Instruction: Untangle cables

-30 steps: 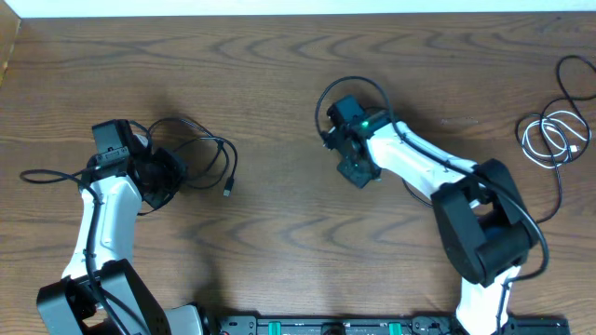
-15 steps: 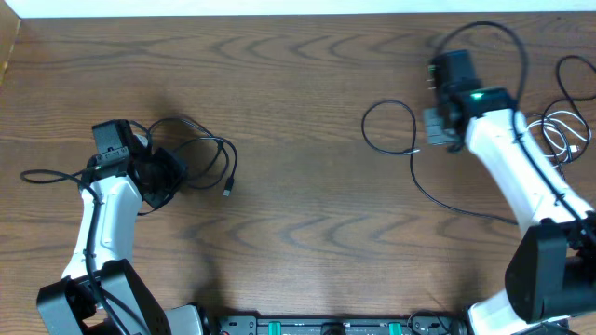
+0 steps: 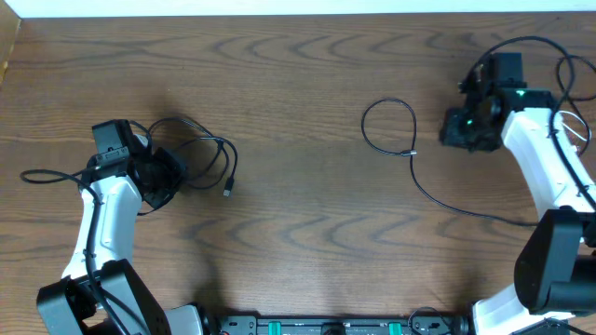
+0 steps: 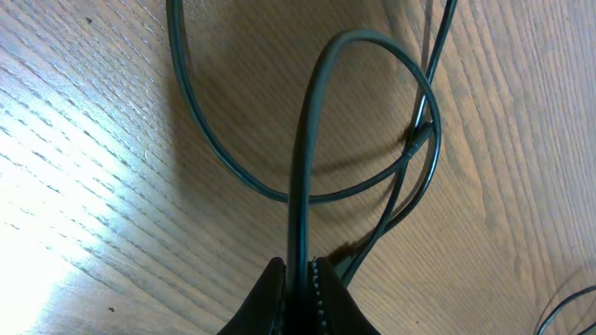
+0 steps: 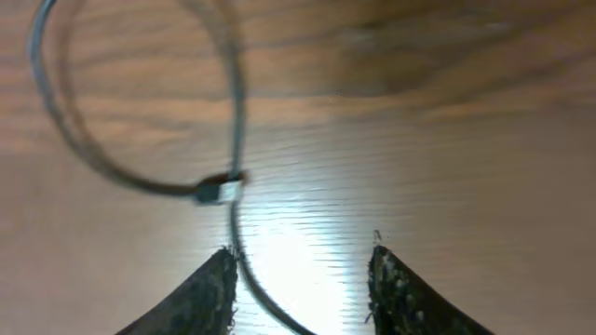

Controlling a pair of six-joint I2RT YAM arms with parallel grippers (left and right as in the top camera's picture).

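Left side first: the left claw [image 4: 300, 275] is clamped tight on a black cord [image 3: 200, 154]. It pinches one strand that rises straight out of the jaws in the wrist view, w/ the rest of that cord arcing round it on the table [image 3: 298, 84]. Overhead we see this cord bunched just beside the claw, loops lying over each other and a small plug end poking out toward the middle, so that knot isn't cleared yet. Over to the right: the right claw [image 5: 300, 265] has its jaws spread wide w/ nothing pinched. The wrist view is blurry, but a second black cord [image 3: 415, 172] passes on the wood under the gap, close to one finger. From above, that cord sits on its own, well apart from the left bunch: one open curl w/ its plug crossing the strand, then a long tail sweeping off toward the right arm's base. We'd call that one mostly freed, bar the curl. At the far right edge a white cord [image 3: 581, 132] peeks out behind the arm beside more black line; too hidden to tell if they're tangled. Our read: approx. partway through, w/ one cord pulled out and the left bunch plus maybe the right-edge pile left to do.
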